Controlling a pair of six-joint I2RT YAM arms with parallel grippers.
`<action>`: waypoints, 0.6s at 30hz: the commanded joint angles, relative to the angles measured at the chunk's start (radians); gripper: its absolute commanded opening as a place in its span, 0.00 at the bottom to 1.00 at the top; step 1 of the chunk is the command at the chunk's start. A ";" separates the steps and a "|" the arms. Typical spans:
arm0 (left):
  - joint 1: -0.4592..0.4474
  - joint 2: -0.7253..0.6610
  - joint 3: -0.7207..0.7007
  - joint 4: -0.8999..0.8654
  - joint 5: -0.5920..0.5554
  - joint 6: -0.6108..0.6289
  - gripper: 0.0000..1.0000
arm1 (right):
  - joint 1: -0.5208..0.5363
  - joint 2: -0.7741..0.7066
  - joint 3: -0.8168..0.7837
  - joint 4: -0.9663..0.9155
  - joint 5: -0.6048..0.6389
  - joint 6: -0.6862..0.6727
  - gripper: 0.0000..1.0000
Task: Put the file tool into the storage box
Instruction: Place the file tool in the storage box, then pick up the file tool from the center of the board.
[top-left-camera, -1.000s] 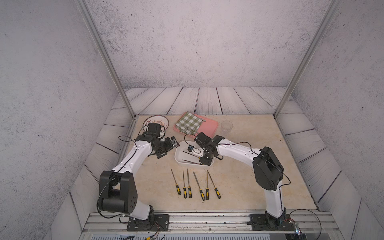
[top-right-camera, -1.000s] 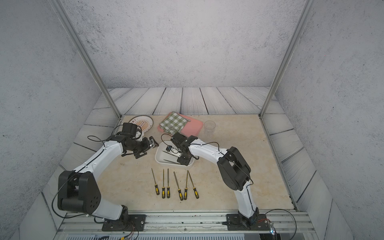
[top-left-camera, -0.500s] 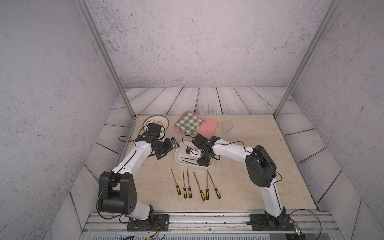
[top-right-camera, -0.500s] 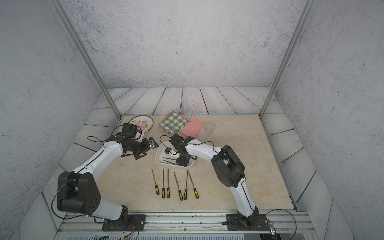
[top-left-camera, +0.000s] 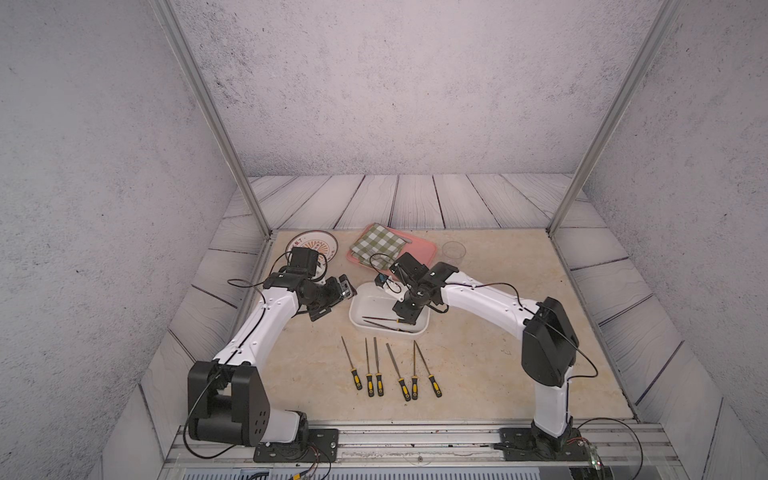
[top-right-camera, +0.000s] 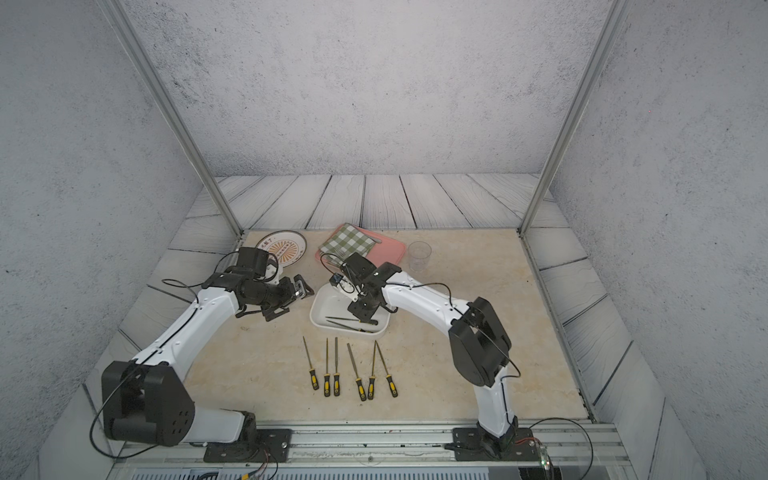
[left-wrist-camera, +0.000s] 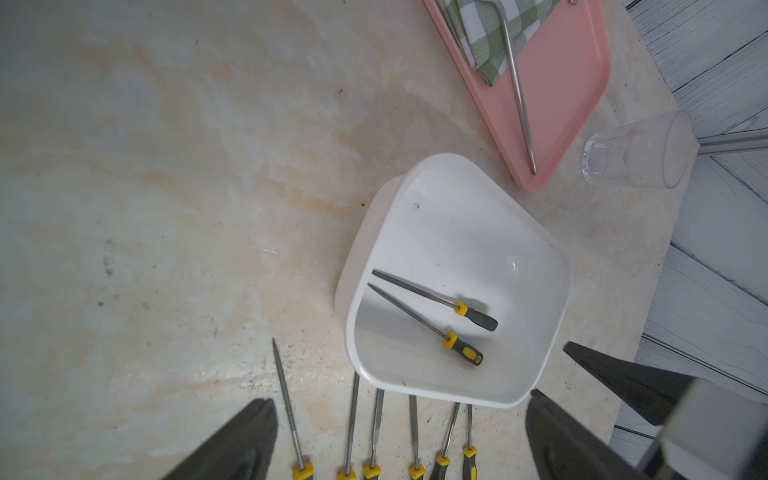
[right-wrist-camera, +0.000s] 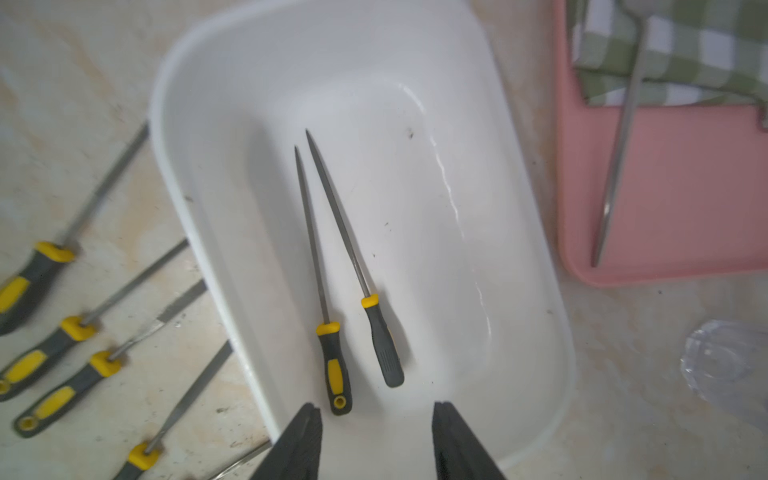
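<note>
The white storage box (top-left-camera: 360, 308) (top-right-camera: 321, 308) (left-wrist-camera: 457, 232) (right-wrist-camera: 374, 62) sits mid-table. Two file tools with black-and-yellow handles lie side by side on its floor (top-left-camera: 386, 325) (top-right-camera: 349, 322) (left-wrist-camera: 411, 311) (right-wrist-camera: 311, 232). My right gripper (top-left-camera: 405, 318) (top-right-camera: 363, 313) (right-wrist-camera: 376, 409) hovers just above the handle end of these files, open, with nothing between its fingers. Several more files (top-left-camera: 390, 365) (top-right-camera: 353, 365) (left-wrist-camera: 286, 399) (right-wrist-camera: 104, 187) lie in a row on the table in front of the box. My left gripper (top-left-camera: 320, 313) (top-right-camera: 272, 313) (left-wrist-camera: 401, 397) is open and empty, left of the box.
Behind the box lies a flat pink tray (top-left-camera: 419, 251) (left-wrist-camera: 573, 83) (right-wrist-camera: 685, 187) with a green checked cloth (top-left-camera: 376, 245) and a metal utensil (left-wrist-camera: 517, 91). A clear cup (top-left-camera: 453, 251) (left-wrist-camera: 636, 153) stands to its right. A patterned plate (top-left-camera: 309, 245) is at the back left.
My right gripper has gone from shut to open over the storage box, and a second file now lies on the box floor. The left arm has moved a little.
</note>
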 joint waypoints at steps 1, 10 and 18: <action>0.005 -0.077 -0.030 -0.041 -0.014 0.014 1.00 | -0.001 -0.149 -0.101 0.025 -0.015 0.157 0.48; 0.004 -0.189 -0.169 -0.020 0.009 -0.055 1.00 | -0.001 -0.488 -0.585 0.200 -0.111 0.541 0.48; -0.008 -0.170 -0.176 -0.012 0.029 -0.108 0.99 | 0.001 -0.601 -0.866 0.212 -0.198 0.670 0.49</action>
